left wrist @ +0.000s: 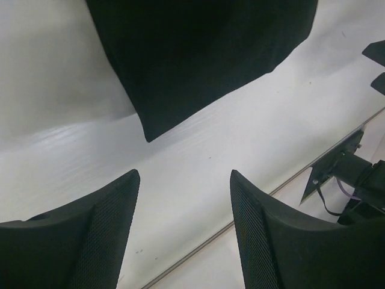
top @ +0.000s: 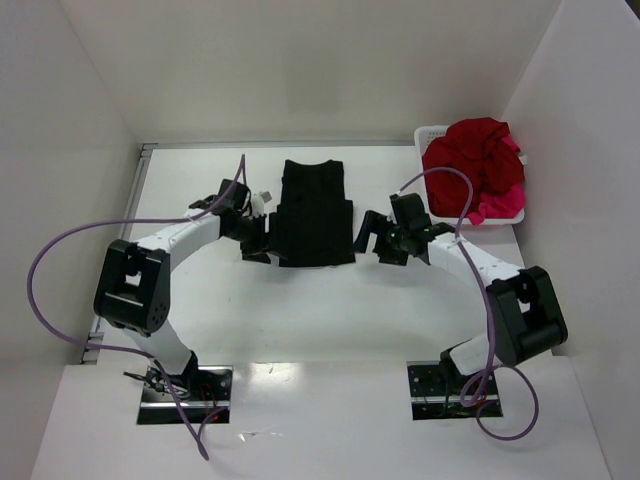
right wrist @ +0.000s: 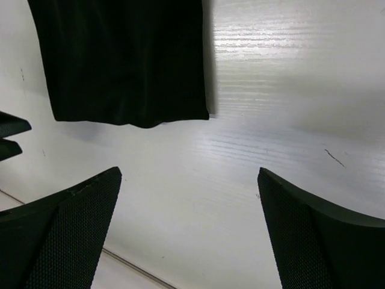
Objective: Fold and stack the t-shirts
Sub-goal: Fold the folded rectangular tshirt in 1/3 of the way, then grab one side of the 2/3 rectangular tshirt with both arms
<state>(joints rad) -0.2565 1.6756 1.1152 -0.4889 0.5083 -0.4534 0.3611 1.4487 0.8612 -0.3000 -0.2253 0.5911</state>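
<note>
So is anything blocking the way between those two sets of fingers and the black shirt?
Nothing visible. The black t-shirt lies flat between the arms, and in each wrist view only bare white table separates the left arm's fingers and the right arm's fingers, both open, from its edge.

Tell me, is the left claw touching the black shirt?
Apart. In the left wrist view, bare white table separates the open left gripper from the black t-shirt's corner.

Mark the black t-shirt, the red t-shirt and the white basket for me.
black t-shirt [top: 315,215], top view, middle of the cloth
red t-shirt [top: 475,150], top view, crumpled top
white basket [top: 432,131], top view, far-left rim
</note>
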